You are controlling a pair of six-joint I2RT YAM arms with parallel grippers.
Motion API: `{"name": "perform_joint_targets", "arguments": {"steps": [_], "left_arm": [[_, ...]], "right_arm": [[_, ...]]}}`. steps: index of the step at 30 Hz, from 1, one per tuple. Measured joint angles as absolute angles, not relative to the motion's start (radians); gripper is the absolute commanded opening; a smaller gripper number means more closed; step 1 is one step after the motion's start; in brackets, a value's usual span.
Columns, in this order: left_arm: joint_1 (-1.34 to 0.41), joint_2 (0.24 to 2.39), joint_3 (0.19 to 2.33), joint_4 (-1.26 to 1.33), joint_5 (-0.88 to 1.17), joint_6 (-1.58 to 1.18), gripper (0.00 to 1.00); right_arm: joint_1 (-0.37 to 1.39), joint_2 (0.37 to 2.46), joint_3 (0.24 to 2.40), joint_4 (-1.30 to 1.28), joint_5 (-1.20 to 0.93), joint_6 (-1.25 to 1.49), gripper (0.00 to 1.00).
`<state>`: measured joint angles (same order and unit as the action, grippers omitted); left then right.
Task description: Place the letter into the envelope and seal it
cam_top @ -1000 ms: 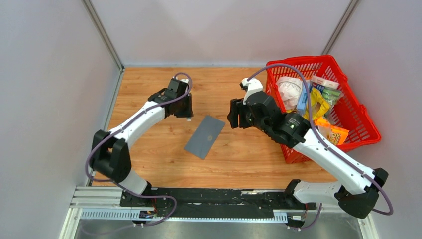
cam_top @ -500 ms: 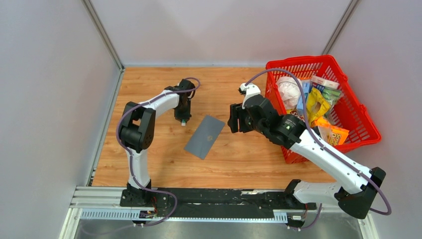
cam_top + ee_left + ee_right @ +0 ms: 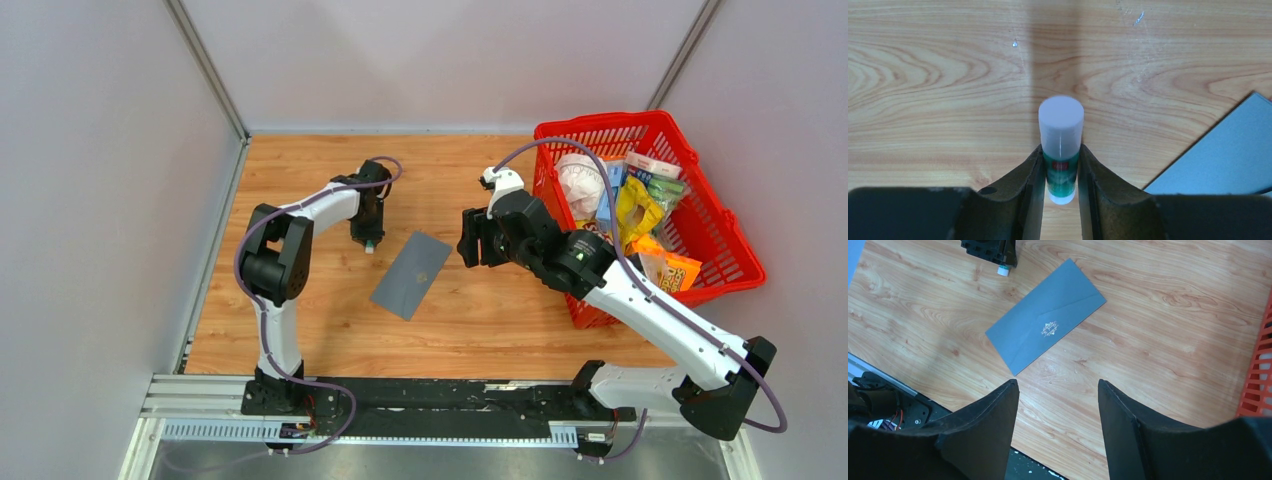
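The dark grey envelope (image 3: 411,274) lies flat on the wood table, flap folded down with a small gold emblem on it (image 3: 1045,335); one corner shows in the left wrist view (image 3: 1228,155). The letter is out of view. My left gripper (image 3: 368,238) points down just left of the envelope's far corner, shut (image 3: 1060,148) on a green glue stick (image 3: 1061,131) whose white cap sticks out past the fingertips. My right gripper (image 3: 470,240) hovers right of the envelope, jaws wide apart (image 3: 1058,383) and holding nothing.
A red basket (image 3: 600,126) full of packets stands at the right, behind the right arm. The black mounting rail (image 3: 420,395) runs along the near edge. Grey walls close in the left and back sides.
The left arm has swung its elbow up and brought the gripper with the glue stick down towards the table beside the envelope. The right arm and envelope have barely moved.
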<state>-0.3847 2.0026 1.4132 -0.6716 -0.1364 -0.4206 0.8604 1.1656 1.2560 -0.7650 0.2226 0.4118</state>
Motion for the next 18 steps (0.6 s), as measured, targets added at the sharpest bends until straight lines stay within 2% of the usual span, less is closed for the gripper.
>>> {"name": "perform_joint_targets", "arguments": {"steps": [5, 18], "left_arm": [[-0.384, 1.995, 1.400, -0.647, -0.134, -0.425, 0.48], [-0.384, 1.995, 1.400, -0.638, -0.130, -0.423, 0.49]], "right_arm": [[0.860, 1.166, 1.256, -0.765, 0.221, 0.414, 0.63], [0.860, 1.170, 1.256, -0.766, 0.221, 0.414, 0.63]]}}
